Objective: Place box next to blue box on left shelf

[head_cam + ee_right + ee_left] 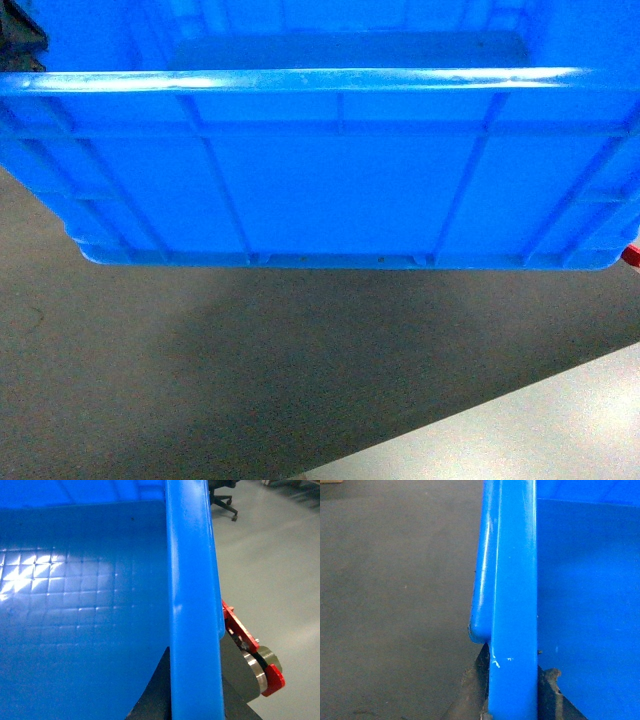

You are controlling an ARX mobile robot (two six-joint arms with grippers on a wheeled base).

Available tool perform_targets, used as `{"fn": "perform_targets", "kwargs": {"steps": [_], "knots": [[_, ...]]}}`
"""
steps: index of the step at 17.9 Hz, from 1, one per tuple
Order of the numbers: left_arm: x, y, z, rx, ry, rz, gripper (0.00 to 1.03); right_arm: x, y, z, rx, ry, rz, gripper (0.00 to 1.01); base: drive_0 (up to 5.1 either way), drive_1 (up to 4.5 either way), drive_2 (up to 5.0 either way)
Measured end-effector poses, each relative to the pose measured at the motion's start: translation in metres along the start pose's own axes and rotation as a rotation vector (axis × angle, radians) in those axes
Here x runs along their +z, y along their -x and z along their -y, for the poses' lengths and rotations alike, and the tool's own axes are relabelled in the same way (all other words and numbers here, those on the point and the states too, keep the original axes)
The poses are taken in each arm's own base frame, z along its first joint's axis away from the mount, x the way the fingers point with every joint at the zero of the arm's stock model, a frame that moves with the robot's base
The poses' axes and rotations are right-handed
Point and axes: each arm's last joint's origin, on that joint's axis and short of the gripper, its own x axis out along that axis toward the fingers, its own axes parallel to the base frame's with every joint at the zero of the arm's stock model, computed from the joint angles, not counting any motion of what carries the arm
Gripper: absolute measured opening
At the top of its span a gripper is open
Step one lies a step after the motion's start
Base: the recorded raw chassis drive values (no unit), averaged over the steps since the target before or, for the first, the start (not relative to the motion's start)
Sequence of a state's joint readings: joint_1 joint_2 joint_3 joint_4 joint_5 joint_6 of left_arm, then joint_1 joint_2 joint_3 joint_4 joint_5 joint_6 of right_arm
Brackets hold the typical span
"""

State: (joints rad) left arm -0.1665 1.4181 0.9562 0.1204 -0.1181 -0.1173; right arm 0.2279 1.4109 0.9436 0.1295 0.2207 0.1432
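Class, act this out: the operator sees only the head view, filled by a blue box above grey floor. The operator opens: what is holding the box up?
Observer: The left gripper. Its dark jaws straddle the rim of the box, one inside and one outside.
Operator: And the right side?
Observer: The right gripper straddles the rim there in the same way.
Operator: Anything inside the box?
Observer: The bottom has a moulded grid, and the part that shows is bare.
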Motion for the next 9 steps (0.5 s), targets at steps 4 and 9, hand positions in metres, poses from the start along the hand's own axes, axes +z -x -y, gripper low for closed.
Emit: {"fn": "perform_targets", "kwargs": {"steps": [4, 9], "knots": [[0.0, 0.0, 0.0, 0.0, 0.0, 0.0, 0.08, 0.0, 0.0, 0.0, 0.0, 0.0, 0.0, 0.07, -1.2, -1.21, -1.2], [0.0, 0.0, 0.0, 0.0, 0.0, 0.0, 0.08, 0.0, 0.0, 0.0, 0.0, 0.0, 0.0, 0.07, -1.3, -1.33, -1.3]]}}
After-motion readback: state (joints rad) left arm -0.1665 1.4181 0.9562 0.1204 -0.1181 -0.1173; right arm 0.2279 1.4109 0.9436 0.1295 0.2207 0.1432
